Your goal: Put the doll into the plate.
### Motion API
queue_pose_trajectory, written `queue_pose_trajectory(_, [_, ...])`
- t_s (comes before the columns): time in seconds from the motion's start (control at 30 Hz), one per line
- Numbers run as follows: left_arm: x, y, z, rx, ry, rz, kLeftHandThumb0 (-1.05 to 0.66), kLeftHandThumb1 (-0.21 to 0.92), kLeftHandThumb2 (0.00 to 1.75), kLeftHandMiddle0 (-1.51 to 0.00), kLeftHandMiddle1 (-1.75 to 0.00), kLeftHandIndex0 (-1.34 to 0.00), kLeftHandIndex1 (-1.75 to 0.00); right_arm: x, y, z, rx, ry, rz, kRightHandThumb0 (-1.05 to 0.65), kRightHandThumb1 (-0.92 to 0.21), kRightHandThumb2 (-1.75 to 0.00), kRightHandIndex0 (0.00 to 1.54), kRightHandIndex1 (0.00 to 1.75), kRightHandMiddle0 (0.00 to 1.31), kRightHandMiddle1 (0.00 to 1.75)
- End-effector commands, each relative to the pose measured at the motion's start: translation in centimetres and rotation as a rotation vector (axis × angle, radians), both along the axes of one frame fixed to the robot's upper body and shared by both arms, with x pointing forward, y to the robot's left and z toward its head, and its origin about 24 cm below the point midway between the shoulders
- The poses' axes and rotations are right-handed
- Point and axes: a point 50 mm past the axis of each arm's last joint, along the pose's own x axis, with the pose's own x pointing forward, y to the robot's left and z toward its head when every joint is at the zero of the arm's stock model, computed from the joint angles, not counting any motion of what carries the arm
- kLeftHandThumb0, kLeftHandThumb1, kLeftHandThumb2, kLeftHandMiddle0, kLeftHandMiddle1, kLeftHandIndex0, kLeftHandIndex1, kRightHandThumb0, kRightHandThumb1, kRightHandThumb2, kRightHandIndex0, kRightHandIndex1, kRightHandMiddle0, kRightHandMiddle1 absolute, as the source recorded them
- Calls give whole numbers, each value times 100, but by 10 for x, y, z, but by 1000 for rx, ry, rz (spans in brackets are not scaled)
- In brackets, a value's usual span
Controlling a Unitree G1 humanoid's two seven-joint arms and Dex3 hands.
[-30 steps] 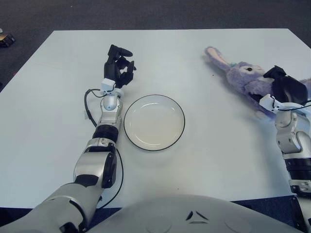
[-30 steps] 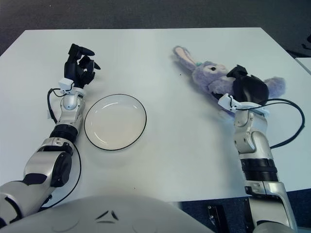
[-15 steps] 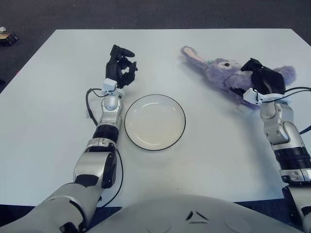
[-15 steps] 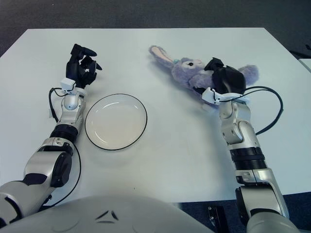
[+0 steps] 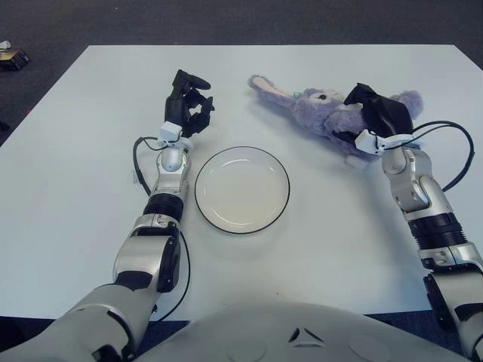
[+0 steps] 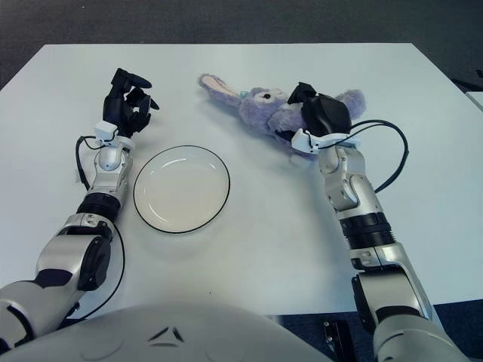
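A purple plush rabbit doll with long pink-lined ears hangs just right of and beyond the plate, its ears pointing left. My right hand is shut on the doll's body, covering its rear half. The white plate with a dark rim lies on the table at the centre, nothing in it. My left hand shows beyond the plate's left side, black fingers loosely curled and holding nothing.
The white table spreads wide on all sides, with dark floor beyond its far edge. A black cable loops off my right forearm. A small dark object shows on the floor at far left.
My right hand has carried the doll leftward across the table, from the right edge to a spot near the plate's far right side. The left hand has hardly moved.
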Motion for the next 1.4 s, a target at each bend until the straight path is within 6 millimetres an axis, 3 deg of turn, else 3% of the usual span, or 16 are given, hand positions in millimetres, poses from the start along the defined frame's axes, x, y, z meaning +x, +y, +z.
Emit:
queue_pose_trajectory(0.0, [0,0,2,2,-12,-6,-35,92,36,-67,-172,-37,-158,6,9,4,-2,-5,33,-38,-71,-79,64,175,33,175])
queue_pose_trajectory(0.57, [-9,-7,1,153,-59,-13,-36,92,32,-63,-168,-42,-152,19,33,5,-11,1,110,-37,-73,-76,63,175,31,175])
queue_pose_trajectory(0.77, [-6,-11,9,280,-90,-12,-35,92,33,-55,-152,-40,-153,21,51,2,-8,-10,190,-37,-74,-75,61,175,31,175])
queue_pose_trajectory(0.87, [-5,-13,12,310,-101,-18,-12,92,30,-49,-150,-37,-141,22,54,1,-7,-16,205,-37,-75,-74,59,175,30,175])
queue_pose_trajectory(1.13, [-3,-14,13,417,-125,1,-1,92,32,-46,-138,-29,-153,26,65,0,-4,-25,230,-37,-76,-73,57,175,30,175])
queue_pose_trajectory(1.17, [-3,-15,14,443,-122,3,-11,92,30,-44,-125,-28,-141,26,70,1,-4,-26,237,-37,-76,-73,57,175,30,175])
queue_pose_trajectory(1.23, [-2,-16,14,485,-118,3,-38,92,25,-48,-65,-30,-93,27,75,1,-5,-28,250,-37,-76,-74,56,175,30,175])
queue_pose_trajectory(1.27, [-2,-17,15,499,-116,3,-45,92,24,-49,-44,-30,-77,27,77,1,-6,-29,255,-37,-76,-74,55,175,30,175])
queue_pose_trajectory(1.37, [-1,-17,16,526,-110,-4,-57,92,24,-48,-16,-29,-56,27,79,1,-11,-32,266,-37,-76,-74,53,175,30,175])
